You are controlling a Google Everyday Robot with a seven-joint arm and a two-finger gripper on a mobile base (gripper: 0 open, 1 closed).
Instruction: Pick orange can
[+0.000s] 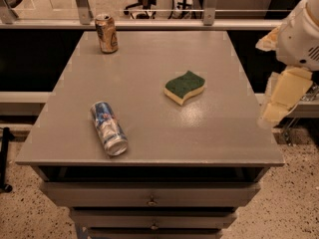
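One orange can (106, 33) stands upright at the far-left corner of the worktop (149, 78) — end effector (271, 108) hangs beyond its right edge, grip unreadable

claw (273, 111) beyond table (149, 73) right edge; sponge (184, 87) partway toward far-left orange can (106, 33)

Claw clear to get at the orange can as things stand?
Probably yes. The claw hangs off the table's right edge; the orange can stands upright at the far left corner. Only the flat sponge lies near the path.
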